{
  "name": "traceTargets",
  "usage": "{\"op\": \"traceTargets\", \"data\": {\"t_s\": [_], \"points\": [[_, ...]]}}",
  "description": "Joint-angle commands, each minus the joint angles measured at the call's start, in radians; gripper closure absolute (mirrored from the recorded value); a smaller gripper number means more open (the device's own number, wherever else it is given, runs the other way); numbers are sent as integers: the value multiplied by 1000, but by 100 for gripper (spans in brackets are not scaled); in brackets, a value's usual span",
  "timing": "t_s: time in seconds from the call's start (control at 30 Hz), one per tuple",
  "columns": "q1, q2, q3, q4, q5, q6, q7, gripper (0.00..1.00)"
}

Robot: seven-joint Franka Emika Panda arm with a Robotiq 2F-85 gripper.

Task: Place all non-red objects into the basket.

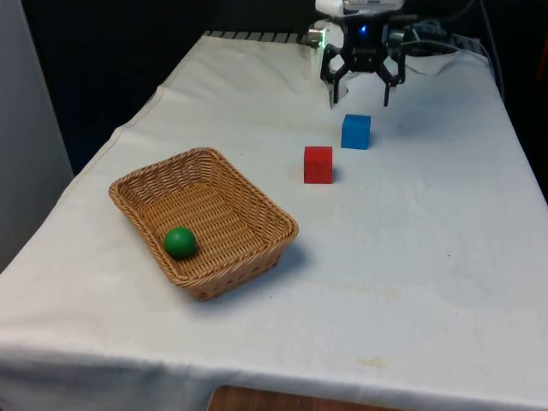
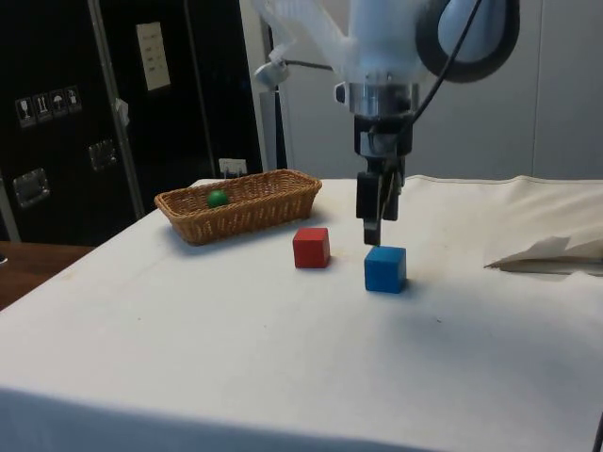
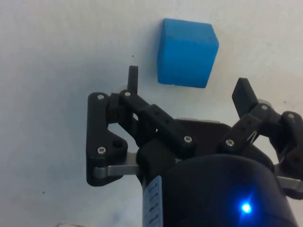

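Observation:
A blue cube (image 1: 356,131) (image 2: 385,268) (image 3: 186,52) rests on the white cloth, with a red cube (image 1: 318,164) (image 2: 311,248) close beside it toward the basket. My gripper (image 1: 360,95) (image 2: 376,226) (image 3: 188,85) hangs open just above and slightly behind the blue cube, its fingers apart and holding nothing. A woven wicker basket (image 1: 257,205) (image 2: 273,202) stands at the front view's left, and a green ball (image 1: 180,242) (image 2: 218,198) lies inside it.
A crumpled fold of cloth (image 2: 546,254) lies at the side view's right near the table edge. Cables (image 1: 437,38) trail behind the arm at the far end of the table.

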Motion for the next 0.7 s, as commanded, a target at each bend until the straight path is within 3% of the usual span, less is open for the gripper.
{"op": "traceTargets", "data": {"t_s": [0.0, 0.07, 0.1, 0.17, 0.3, 0.33, 0.37, 0.6, 0.63, 0.67], "points": [[7, 8, 0, -3, 20, 14, -7, 0], [0, 6, 0, 1, 0, 5, 0, 0], [7, 14, 0, -3, 21, 19, -8, 0], [8, 30, 1, -4, 26, 31, -9, 0], [8, 62, 5, -4, 33, 55, -9, 0], [0, 60, 1, 1, 7, 40, 0, 0], [8, 69, 6, -4, 33, 60, -8, 0], [4, 133, 24, 3, 46, 105, -2, 0], [0, 140, 11, 10, 10, 98, 12, 0], [3, 142, 28, 6, 50, 110, -2, 0]]}}
